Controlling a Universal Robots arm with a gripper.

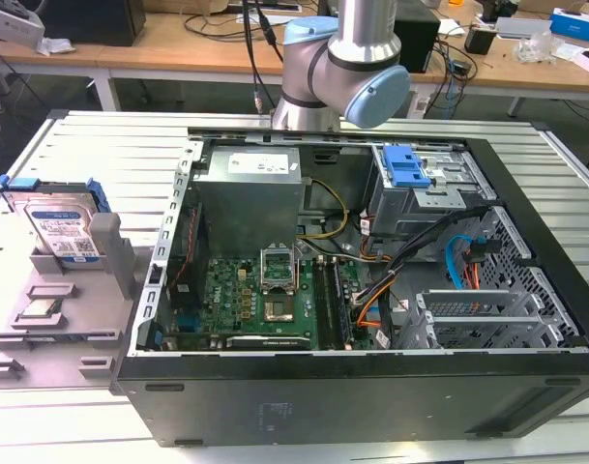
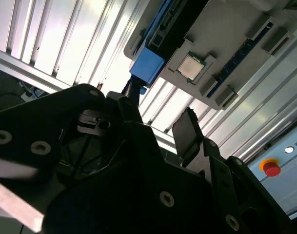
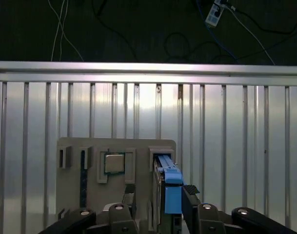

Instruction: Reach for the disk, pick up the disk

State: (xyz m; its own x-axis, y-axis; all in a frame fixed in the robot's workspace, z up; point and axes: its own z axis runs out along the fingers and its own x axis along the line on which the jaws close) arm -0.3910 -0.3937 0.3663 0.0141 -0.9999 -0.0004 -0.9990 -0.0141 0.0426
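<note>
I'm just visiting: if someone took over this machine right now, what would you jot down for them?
The gripper is open and holds nothing; in the first wrist view it is lined up with the disk's blue-bracketed edge.
The disk stands on edge in the grey holder, on the exterior view's left of the open computer case.
Done: the reach is nearly complete.
Left: the disk is not gripped and not lifted.

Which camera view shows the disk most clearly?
The exterior view: the disk stands in a grey holder, with its labelled face and blue bracket visible. In the first wrist view the disk is edge-on, mostly bracket. In the second wrist view its bracket end and a dark edge appear.
</note>
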